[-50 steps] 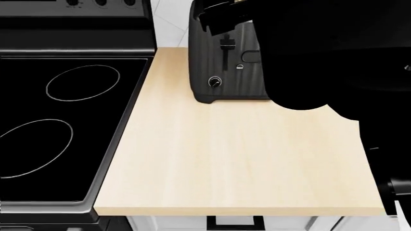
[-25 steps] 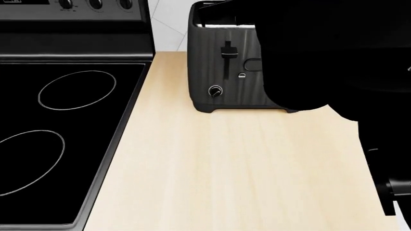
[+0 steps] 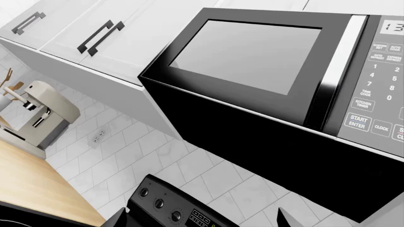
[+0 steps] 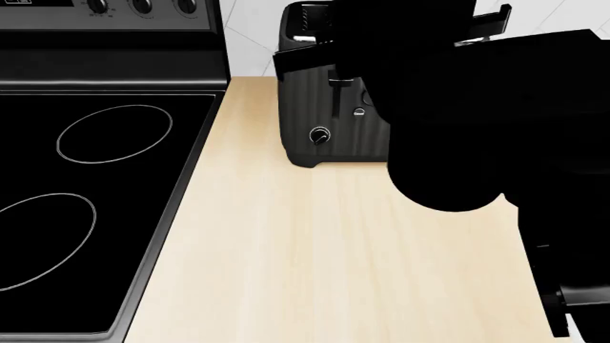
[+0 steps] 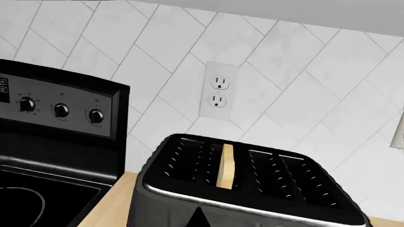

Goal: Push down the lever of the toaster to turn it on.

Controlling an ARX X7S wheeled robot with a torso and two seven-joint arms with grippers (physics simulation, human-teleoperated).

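Head view puts the toaster point(image 4: 329, 114) at upper centre on the counter point(image 4: 315, 250), my right arm point(image 4: 476, 107) covering its right half, finger state untellable; it looks heavy and rigid, so I'd press the stiff little lever point(image 4: 339, 83) from above.

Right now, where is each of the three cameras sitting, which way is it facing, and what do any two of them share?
Head view: high on the robot, facing down at the wooden counter, glass cooktop and toaster; a dark arm covers the toaster's right half.
Left wrist view: raised, angled up at the microwave, white cabinets and an espresso machine; only dark slivers of the robot's body at the frame's edge.
Right wrist view: just above the toaster, facing the tiled wall and outlet; one bread slice in a slot.
Shared: head and right wrist views both show the toaster and stove knobs.
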